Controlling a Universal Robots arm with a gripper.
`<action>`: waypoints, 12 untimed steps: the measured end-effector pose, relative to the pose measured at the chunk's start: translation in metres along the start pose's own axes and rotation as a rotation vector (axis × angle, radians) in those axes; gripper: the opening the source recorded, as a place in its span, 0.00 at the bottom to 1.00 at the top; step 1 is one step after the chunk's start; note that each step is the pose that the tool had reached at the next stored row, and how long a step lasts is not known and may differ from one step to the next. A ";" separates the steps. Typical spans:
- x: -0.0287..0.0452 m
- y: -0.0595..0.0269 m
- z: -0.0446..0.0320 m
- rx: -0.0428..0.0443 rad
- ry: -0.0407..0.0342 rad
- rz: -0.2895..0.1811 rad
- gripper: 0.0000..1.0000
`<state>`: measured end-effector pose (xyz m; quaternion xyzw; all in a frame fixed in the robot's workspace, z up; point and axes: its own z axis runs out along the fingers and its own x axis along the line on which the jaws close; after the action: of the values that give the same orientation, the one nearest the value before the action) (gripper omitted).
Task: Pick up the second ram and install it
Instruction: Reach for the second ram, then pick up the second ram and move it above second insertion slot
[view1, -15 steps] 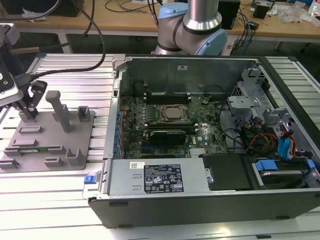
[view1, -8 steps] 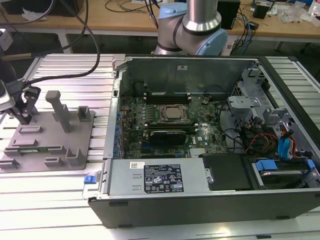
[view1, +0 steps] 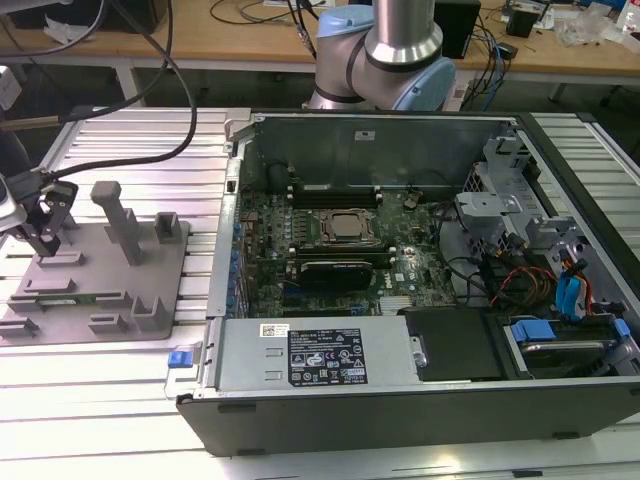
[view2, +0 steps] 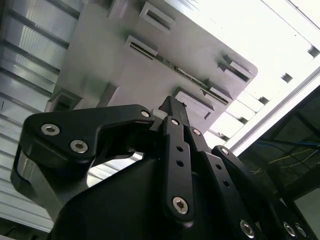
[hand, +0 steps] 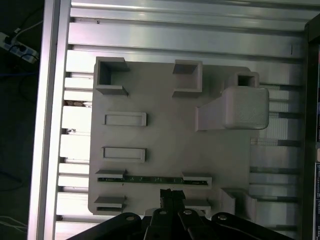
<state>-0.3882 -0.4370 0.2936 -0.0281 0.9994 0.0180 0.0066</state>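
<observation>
your hand (view1: 47, 238) hangs clenched and empty over the grey holder tray (view1: 100, 290) on the desk (view1: 120, 140); the second ram (hand: 152, 179) sits in a tray slot, near the hand.

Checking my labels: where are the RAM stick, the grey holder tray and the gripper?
RAM stick (hand: 152, 179), first wrist view: green top edge, midway.
grey holder tray (hand: 165, 135), first wrist view: bare flat middle.
gripper (hand: 172, 194), first wrist view: between its fingertips.
</observation>
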 end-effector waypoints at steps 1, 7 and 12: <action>0.0000 0.0000 0.0000 0.0000 0.0000 0.000 0.08; 0.0000 0.0000 0.0000 0.0000 0.0000 0.000 0.08; 0.0000 0.0000 0.0000 0.0000 0.0000 -0.001 0.08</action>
<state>-0.3882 -0.4370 0.2935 -0.0284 0.9994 0.0180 0.0066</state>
